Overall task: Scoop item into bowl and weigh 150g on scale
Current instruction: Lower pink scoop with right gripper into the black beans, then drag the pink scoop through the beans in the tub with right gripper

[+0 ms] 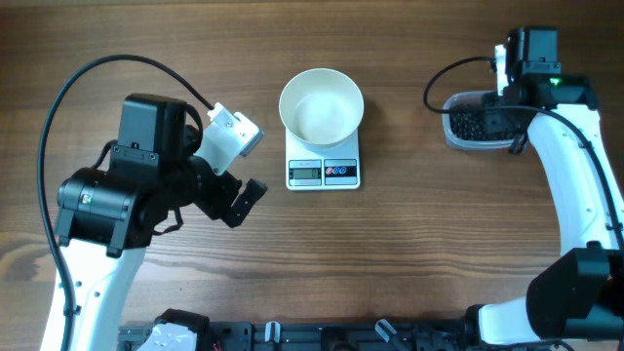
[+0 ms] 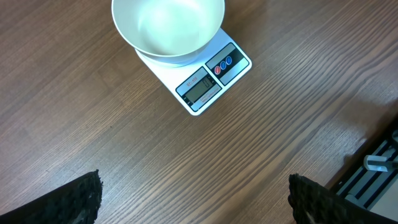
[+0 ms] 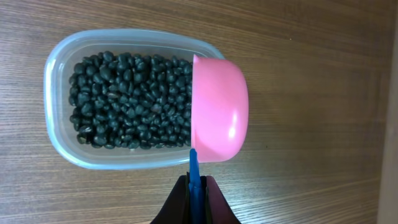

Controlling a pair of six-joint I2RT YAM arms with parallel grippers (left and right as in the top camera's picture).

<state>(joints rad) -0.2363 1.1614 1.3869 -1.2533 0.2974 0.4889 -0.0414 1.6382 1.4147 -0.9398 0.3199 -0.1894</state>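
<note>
The white bowl (image 1: 322, 105) (image 2: 168, 28) stands on the small white scale (image 1: 324, 172) (image 2: 211, 78) at mid-table, and its inside looks bare. At the right, a clear tub (image 1: 458, 122) (image 3: 56, 87) holds the black beads (image 1: 478, 122) (image 3: 130, 99). My right gripper (image 3: 196, 186) (image 1: 507, 93) is shut on the blue handle of a pink scoop (image 3: 217, 112). The scoop sits on edge at the tub's right end, with its rounded back toward the wrist camera. My left gripper (image 2: 196, 186) (image 1: 244, 164) hangs open over bare wood to the left of the scale, holding nothing.
A black cable (image 1: 97, 73) loops behind the left arm and another (image 1: 453, 73) runs by the tub. A dark rack (image 1: 292, 336) (image 2: 379, 162) lines the table's front edge.
</note>
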